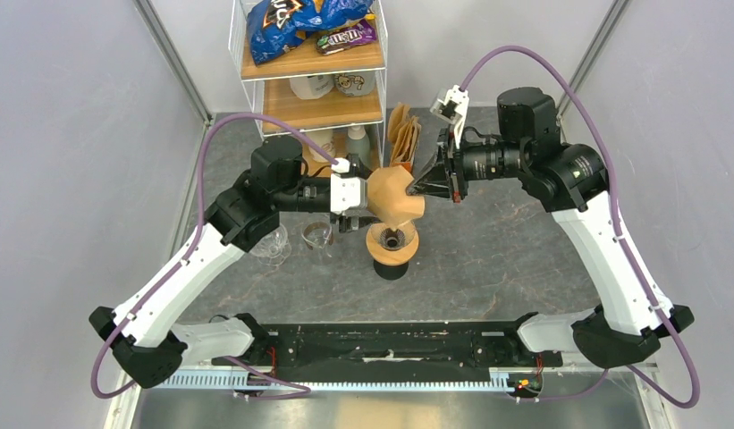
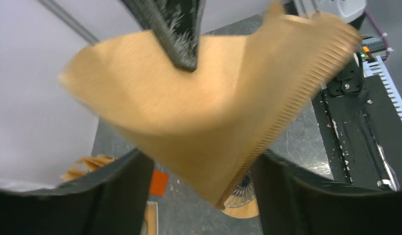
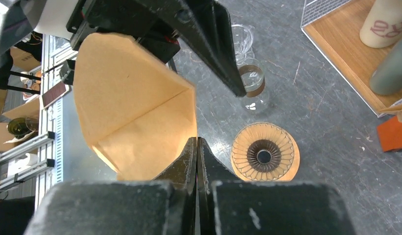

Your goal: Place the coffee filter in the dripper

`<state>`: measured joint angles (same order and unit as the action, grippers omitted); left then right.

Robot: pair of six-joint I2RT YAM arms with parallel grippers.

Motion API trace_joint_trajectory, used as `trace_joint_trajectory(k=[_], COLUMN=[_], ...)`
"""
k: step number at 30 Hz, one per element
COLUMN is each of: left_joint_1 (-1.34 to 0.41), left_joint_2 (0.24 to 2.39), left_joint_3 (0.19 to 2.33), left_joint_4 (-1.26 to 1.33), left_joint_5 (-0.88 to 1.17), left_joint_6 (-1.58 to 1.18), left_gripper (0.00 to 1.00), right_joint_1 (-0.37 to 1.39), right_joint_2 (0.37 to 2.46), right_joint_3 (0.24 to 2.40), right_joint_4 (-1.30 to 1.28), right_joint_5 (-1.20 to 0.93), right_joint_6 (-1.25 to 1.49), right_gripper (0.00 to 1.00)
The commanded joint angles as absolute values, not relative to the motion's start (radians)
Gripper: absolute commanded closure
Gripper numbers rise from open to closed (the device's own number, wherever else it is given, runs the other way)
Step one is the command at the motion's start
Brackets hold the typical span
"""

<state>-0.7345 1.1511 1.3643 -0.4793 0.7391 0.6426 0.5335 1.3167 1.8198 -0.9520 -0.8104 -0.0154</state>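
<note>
Right gripper (image 3: 196, 141): fingers pressed together on the rim of the coffee filter (image 3: 135, 98). We list the filter as airborne and half-opened, above the dripper (image 3: 265, 155) and not touching it. Left gripper (image 2: 201, 159): fingers spread either side of the cone, gripping nothing. Hazards, in our judgement: the single thin pinch may slip or tear the paper; a part-flattened cone could seat crooked or drop beside the glass server (image 3: 252, 83).
</note>
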Motion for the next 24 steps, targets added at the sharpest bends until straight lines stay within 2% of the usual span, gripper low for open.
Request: trace_joint_trajectory(k=[1, 3, 9, 13, 24], left_joint_1=[-0.729, -0.676, -0.405, -0.394, -0.394], left_joint_2=[1.092, 1.039, 0.884, 0.767, 0.699], left_joint_3=[1.377, 1.355, 1.278, 1.186, 1.134], left_joint_4=[-0.503, -0.529, -0.731, -0.742, -0.701], left_joint_5=[0.583, 0.527, 0.535, 0.483, 0.459], left_joint_6=[0.579, 0.544, 0.435, 0.328, 0.188], left_gripper=[0.16, 0.12, 0.07, 0.06, 0.05], right_joint_1=[0.538, 0.538, 0.538, 0.539, 0.539], right_joint_2=[1.293, 1.286, 1.309, 1.358, 1.594], right_joint_3=[1.896, 1.894, 1.838, 1.817, 1.979], right_joint_4=[-1.056, -1.152, -1.344, -1.348, -1.434], right_joint_5=[-0.758, -0.715, -0.614, -0.601, -0.504], right_joint_6=[-0.032, -0.057, -0.068, -0.064, -0.013], right_gripper=[1.0, 1.0, 1.0, 1.0, 1.0])
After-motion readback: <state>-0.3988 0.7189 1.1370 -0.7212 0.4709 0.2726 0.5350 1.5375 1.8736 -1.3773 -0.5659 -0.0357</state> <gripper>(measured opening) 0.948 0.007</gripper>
